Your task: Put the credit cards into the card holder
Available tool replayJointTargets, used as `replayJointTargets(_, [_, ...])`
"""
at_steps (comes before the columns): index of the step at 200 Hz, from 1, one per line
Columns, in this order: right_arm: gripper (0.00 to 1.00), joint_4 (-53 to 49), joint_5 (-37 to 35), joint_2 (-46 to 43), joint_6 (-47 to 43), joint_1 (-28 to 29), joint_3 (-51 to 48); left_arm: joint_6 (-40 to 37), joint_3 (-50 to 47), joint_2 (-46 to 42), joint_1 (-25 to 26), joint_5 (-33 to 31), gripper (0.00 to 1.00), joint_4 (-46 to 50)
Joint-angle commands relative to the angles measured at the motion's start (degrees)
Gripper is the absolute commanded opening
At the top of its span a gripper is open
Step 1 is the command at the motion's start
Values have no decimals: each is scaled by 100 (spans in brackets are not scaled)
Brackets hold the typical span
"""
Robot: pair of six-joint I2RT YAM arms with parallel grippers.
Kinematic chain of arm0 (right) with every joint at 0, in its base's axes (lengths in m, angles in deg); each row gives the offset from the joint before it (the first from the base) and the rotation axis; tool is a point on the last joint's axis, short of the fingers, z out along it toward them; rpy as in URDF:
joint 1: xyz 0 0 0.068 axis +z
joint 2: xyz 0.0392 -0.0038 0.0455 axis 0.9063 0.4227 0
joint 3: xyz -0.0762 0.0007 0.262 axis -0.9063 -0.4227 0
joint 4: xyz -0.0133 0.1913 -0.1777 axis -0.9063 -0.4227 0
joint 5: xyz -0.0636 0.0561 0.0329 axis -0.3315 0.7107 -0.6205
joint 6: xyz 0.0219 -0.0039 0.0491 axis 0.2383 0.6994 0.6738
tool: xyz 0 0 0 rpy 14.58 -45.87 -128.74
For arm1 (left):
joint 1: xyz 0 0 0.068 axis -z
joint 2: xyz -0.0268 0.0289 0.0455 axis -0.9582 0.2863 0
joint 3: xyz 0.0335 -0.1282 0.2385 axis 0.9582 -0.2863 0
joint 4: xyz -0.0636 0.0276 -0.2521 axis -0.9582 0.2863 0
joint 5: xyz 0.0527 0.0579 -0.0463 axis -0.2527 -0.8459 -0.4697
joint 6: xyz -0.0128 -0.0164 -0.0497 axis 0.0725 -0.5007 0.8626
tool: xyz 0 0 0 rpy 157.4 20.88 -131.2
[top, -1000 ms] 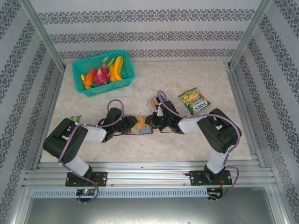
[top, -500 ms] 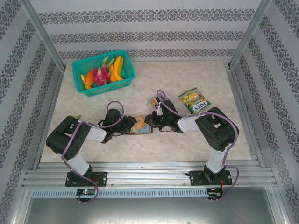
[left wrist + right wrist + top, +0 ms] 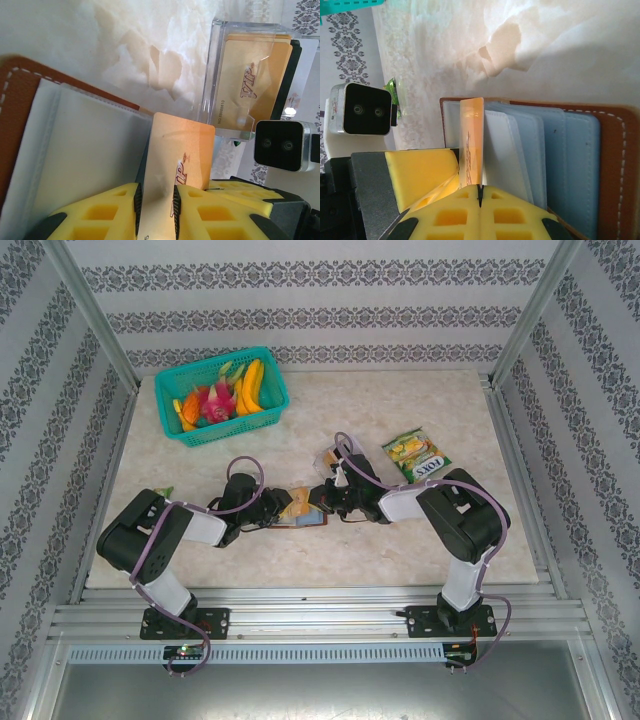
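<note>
Card (image 3: pixel 177 160): gold, tip at open brown holder's (image 3: pixel 615 150) sleeves, mid-worktop (image 3: pixel 330 410).
Left fingers (image 3: pixel 181 205): part open around card.
Right fingers (image 3: pixel 482 207): pressed together over holder, beside card.
Box (image 3: pixel 217 75): clear, holding more cards (image 3: pixel 255 80).

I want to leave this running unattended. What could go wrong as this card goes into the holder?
1. The left gripper is part open around the gold card, so its free edge may catch a sleeve lip of the card holder and bend or slip.
2. The right gripper, fingers together, sits right beside the card, so the two grippers could bump.
3. The clear box of spare cards stands close by and might get knocked.
</note>
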Motion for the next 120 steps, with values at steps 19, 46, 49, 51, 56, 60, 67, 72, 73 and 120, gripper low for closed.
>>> replayJointTargets(19, [0,78,285,215,67,-5,45,76,10,-178,-39,426,27,-872])
replayJointTargets(46, [0,155,365,193,102,-16,45,135,-49,-214,-72,477,25,-1024])
replayJointTargets(49, [0,151,373,187,103,-22,44,135,-51,-217,-74,479,25,-1031])
replayJointTargets(51, [0,152,374,190,98,-17,46,135,-46,-219,-74,485,24,-1035])
replayJointTargets(56, [0,135,379,182,85,-18,55,130,-48,-231,-74,504,24,-1045])
replayJointTargets(60, [0,122,390,177,84,-20,63,131,-44,-239,-80,514,24,-1046])
replayJointTargets(67, [1,117,388,167,76,-24,63,118,-32,-254,-83,510,23,-1024])
replayJointTargets(72, [1,117,384,156,76,-29,64,107,-27,-268,-83,518,23,-997])
replayJointTargets(73, [1,117,388,156,72,-27,64,108,-31,-272,-83,518,23,-996])
replayJointTargets(120, [6,63,410,169,58,-20,81,-6,-22,-354,-100,516,10,-798])
